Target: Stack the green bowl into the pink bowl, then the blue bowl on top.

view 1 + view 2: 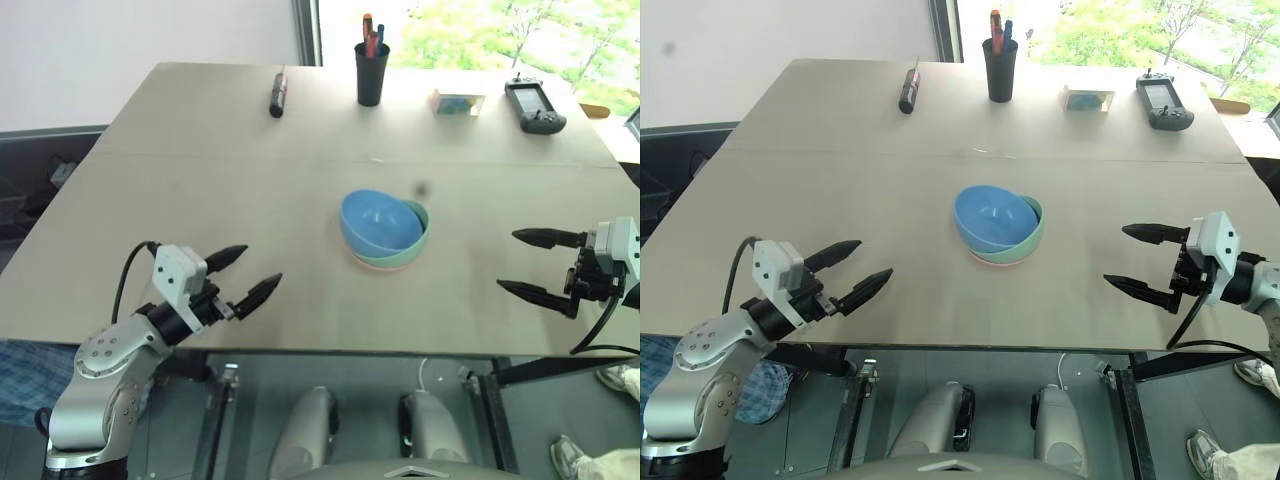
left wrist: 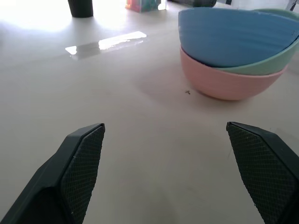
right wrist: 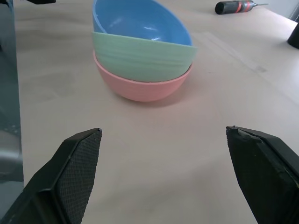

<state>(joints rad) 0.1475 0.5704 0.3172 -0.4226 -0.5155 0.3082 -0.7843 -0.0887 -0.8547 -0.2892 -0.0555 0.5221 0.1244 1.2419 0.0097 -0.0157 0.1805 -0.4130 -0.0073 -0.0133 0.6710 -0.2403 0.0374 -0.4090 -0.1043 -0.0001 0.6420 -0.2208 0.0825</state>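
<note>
In the middle of the table stands one stack of three bowls. The pink bowl (image 3: 145, 86) is at the bottom, the green bowl (image 3: 140, 58) sits in it, and the blue bowl (image 1: 378, 225) lies on top, tilted toward my right. My left gripper (image 1: 243, 274) hovers open near the table's front left, well apart from the stack, with nothing between its fingers. Over the table's front right, my right gripper (image 1: 527, 263) is open and empty too, pointing toward the stack from a distance.
Along the table's far edge lie a screwdriver (image 1: 278, 93), a black pen cup (image 1: 371, 71), a small colourful box (image 1: 457, 103) and a black handheld controller (image 1: 533, 105). A person's shoe and trouser leg (image 1: 600, 455) show on the floor at front right.
</note>
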